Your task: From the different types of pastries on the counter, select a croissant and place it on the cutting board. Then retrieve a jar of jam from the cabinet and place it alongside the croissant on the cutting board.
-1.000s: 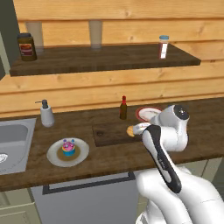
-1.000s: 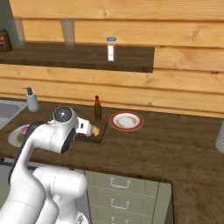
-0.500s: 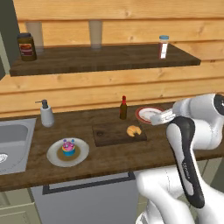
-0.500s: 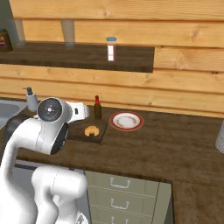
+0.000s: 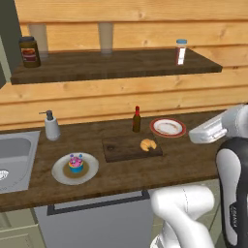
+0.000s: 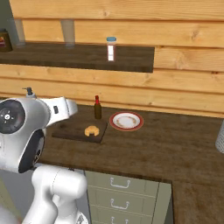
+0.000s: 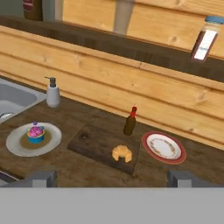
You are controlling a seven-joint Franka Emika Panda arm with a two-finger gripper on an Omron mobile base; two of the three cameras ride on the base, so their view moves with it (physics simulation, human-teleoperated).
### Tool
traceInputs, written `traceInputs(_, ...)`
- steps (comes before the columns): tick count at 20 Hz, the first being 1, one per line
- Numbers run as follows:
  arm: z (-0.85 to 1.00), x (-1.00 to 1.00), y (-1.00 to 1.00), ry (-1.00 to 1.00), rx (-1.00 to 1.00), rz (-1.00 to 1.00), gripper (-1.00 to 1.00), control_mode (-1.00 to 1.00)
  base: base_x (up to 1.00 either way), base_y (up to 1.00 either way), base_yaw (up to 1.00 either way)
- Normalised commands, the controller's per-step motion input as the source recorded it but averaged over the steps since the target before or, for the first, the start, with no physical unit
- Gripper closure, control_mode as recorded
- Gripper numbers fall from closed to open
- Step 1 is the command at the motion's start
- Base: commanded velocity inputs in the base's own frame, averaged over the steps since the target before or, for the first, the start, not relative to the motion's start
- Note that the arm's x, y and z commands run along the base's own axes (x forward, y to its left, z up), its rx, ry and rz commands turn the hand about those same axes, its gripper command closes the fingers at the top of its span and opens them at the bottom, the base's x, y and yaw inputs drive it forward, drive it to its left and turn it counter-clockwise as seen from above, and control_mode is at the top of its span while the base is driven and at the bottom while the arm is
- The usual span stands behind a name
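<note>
The arm has swung back from the board point(image 5: 131, 147), leaving the croissant point(image 5: 148, 144) on its right end. The surface point(image 5: 184, 160) runs under a wooden shelf point(image 5: 116, 65). The sink point(image 5: 14, 155) lies far left of the board, a soap bottle point(image 5: 51, 126) just right of it. A grey plate point(image 5: 75, 168) with the cupcake point(image 5: 75, 163) sits left of the board; a red-rimmed plate point(image 5: 167, 127) sits right. A bottle point(image 5: 137, 119) stands just behind the board. The pincer point(image 7: 111, 178) hangs released, holding nothing.
</note>
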Motion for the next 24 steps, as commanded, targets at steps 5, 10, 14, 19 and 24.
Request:
traceInputs(5,-0.15,-1.0,0.49,-0.16,0.0,-0.21,-1.0,-1.0,0.0,0.0,0.0)
traceInputs(10,-0.34,-1.0,0.14,-0.17,0.0,-0.16,-1.0,-1.0,0.0,0.0,0.0)
traceInputs(14,-0.03,-0.63,0.0,-0.13,0.0,-0.06,-1.0,-1.0,0.0,0.0,0.0)
traceInputs(19,0.0,0.0,0.0,0.0,0.0,0.0,-1.0,1.0,-0.08,0.0,0.0)
traceInputs(24,0.0,0.0,0.0,0.0,0.0,0.0,-1.0,1.0,-0.94,0.22,0.0)
